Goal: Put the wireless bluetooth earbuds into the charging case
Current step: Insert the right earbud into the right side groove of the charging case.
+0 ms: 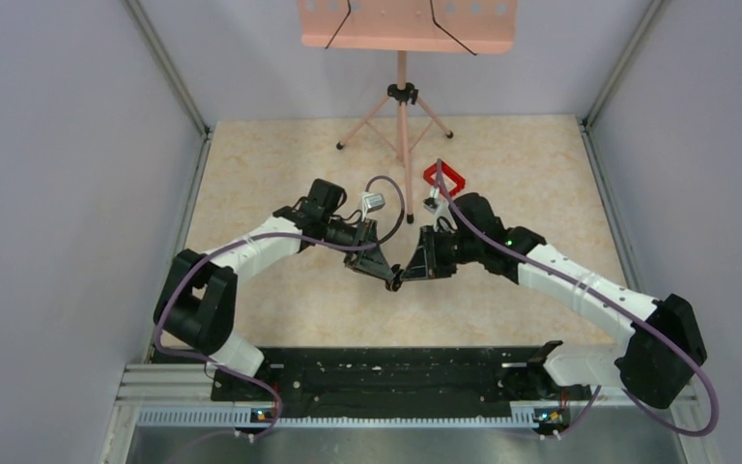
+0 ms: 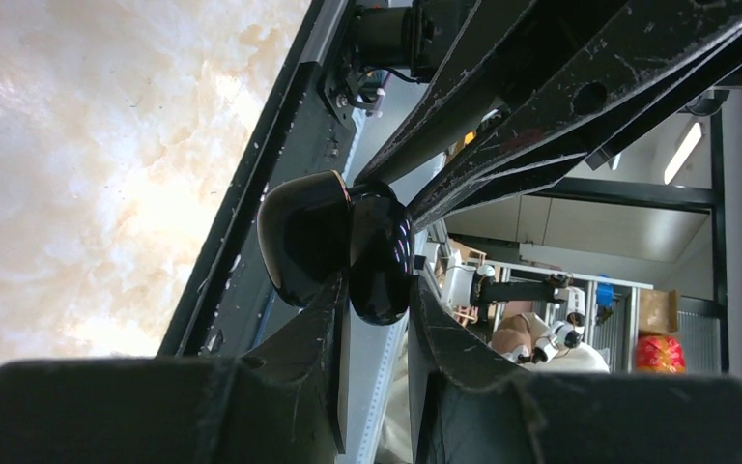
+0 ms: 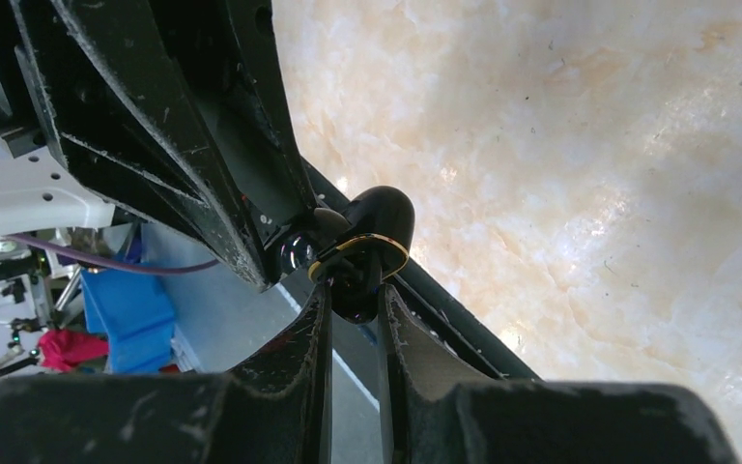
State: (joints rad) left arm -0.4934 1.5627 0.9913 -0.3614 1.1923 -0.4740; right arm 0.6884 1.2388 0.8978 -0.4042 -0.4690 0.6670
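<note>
Charging case [image 2: 382, 256], long axis along fingers [image 2: 454, 338], pinched in left gripper [image 2: 379, 304]; arms [image 1: 261, 242] converge tip-to-tip; right gripper [image 3: 353, 290] holds earbud.

Glossy blk charging case [image 2: 377, 253], lid swung open, is held up in mid-air w/ a small blk earbud [image 3: 351, 282] at its mouth.

No legible text, label, brand or number on the charging case [image 2: 309, 242], none readable anywhere else in view
</note>
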